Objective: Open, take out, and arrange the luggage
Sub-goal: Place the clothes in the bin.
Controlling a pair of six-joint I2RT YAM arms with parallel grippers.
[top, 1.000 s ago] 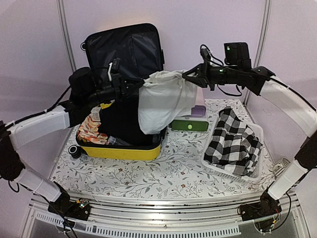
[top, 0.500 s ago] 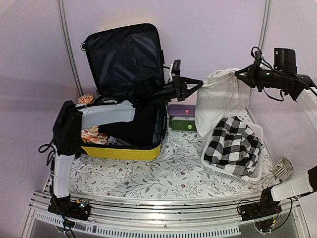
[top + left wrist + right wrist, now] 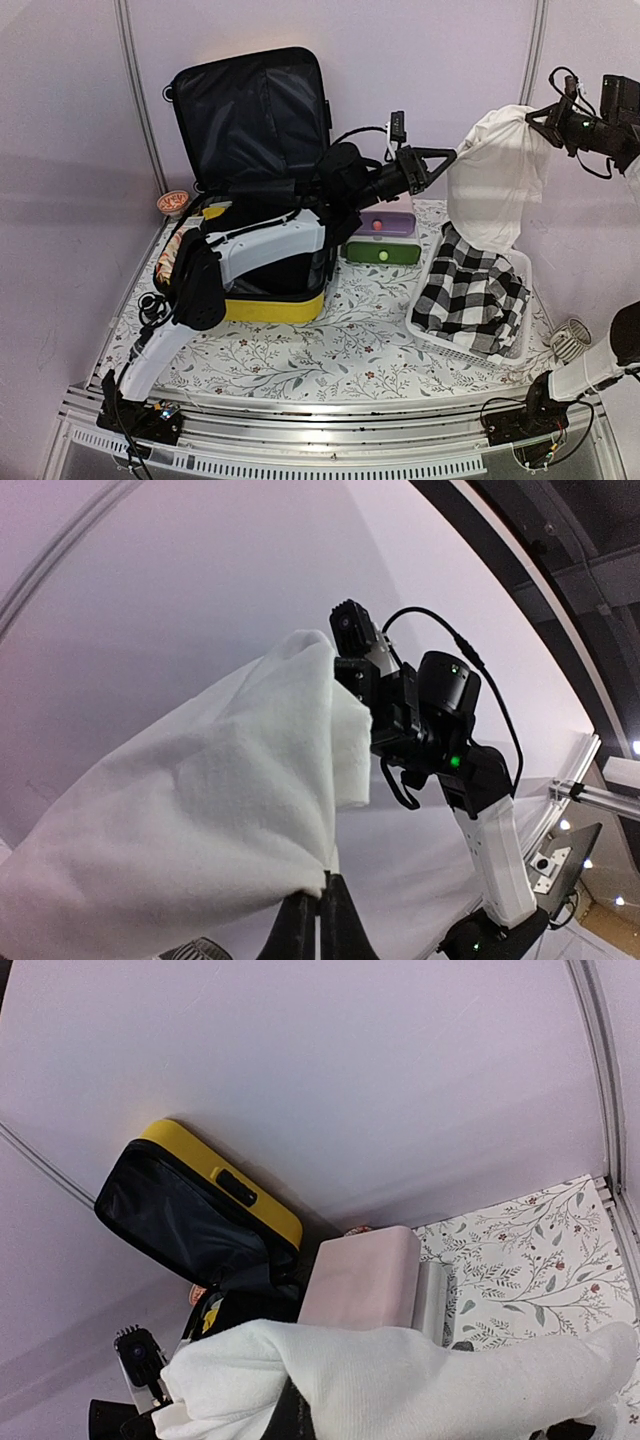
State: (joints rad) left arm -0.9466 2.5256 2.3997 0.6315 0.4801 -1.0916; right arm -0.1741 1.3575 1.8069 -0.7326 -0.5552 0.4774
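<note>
The yellow luggage (image 3: 272, 308) lies open at the left, its black-lined lid (image 3: 250, 115) upright at the back; the right wrist view shows its yellow shell (image 3: 215, 1175) too. A white cloth (image 3: 497, 178) hangs stretched between both grippers, above the basket. My left gripper (image 3: 450, 156) reaches far right and is shut on one corner of the white cloth (image 3: 200, 820), pinched at the left gripper's (image 3: 322, 892) tips. My right gripper (image 3: 545, 112) is shut on the opposite upper corner. In its own view the white cloth (image 3: 420, 1380) drapes over the right gripper (image 3: 295, 1412).
A white mesh basket (image 3: 523, 325) at the right holds a black-and-white checked cloth (image 3: 470, 290). A pink-and-green drawer box (image 3: 382, 240) stands between the luggage and the basket. A patterned garment (image 3: 168, 262) and dark items remain in the luggage. A small bowl (image 3: 173, 203) sits back left.
Both arms carried the white cloth to the right, from above the luggage to above the basket. The left arm has stretched out across the luggage.
</note>
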